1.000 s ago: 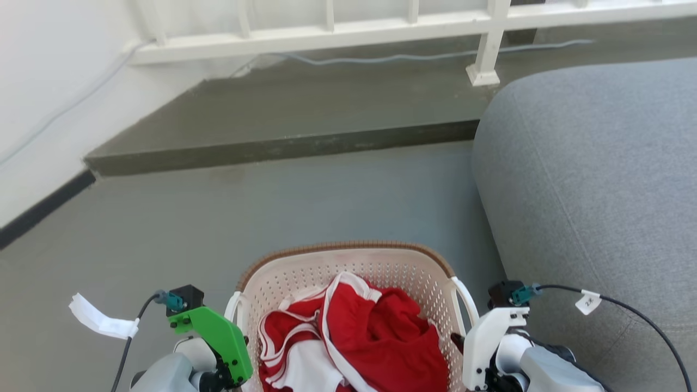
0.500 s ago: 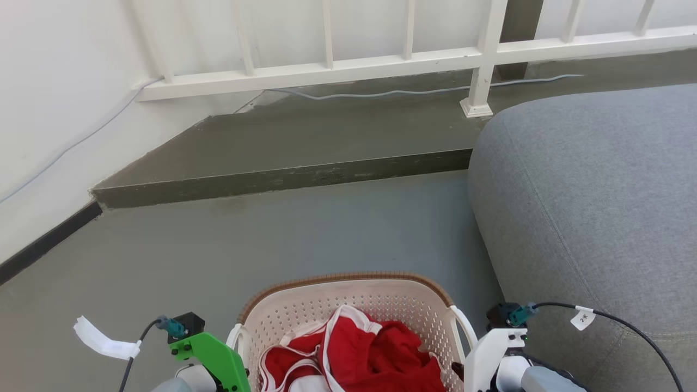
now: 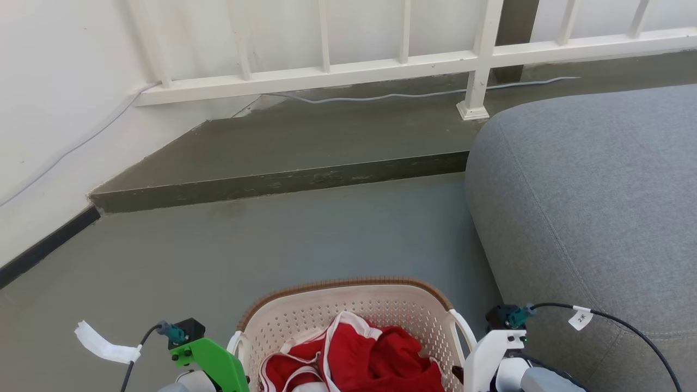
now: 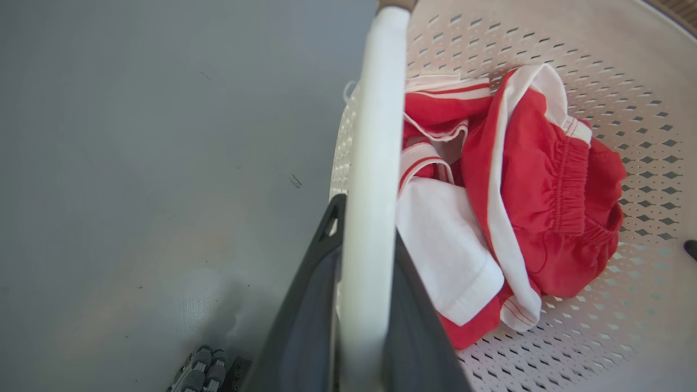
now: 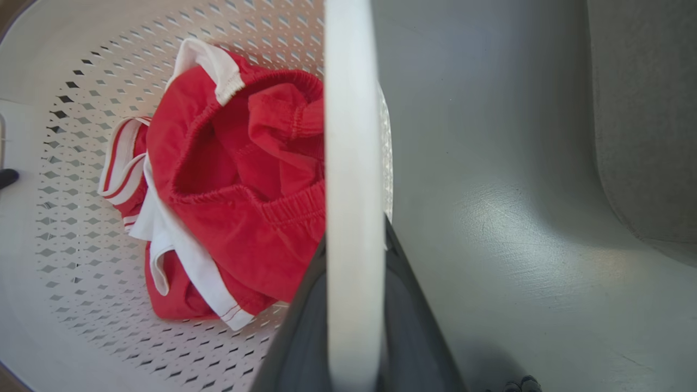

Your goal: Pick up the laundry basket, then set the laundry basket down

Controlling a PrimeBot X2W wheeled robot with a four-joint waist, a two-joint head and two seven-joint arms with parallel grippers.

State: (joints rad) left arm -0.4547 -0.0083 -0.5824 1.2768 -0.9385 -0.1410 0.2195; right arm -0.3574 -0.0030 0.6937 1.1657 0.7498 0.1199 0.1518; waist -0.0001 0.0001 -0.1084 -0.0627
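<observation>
Clamping a white loop handle (image 4: 375, 136) apiece, the left gripper (image 4: 366, 228) and right gripper (image 5: 354, 239) hold the laundry basket (image 3: 348, 307) at six o'clock, seemingly mid-carry, grey sofa (image 3: 588, 190) at three o'clock; next, a level, even lowering to the floor (image 3: 272, 239).

Left hand (image 4: 367, 228) and right hand (image 5: 354, 239) are each clamped, fingers pointing downward.

White cable tag (image 3: 580, 318): "2", second mark unclear.

Smooth grey floor (image 3: 272, 245), raised dark concrete step (image 3: 305, 141), white slatted railing (image 3: 326, 71), white wall (image 3: 54, 81) left, rounded grey fabric sofa (image 3: 588, 190) right.
</observation>
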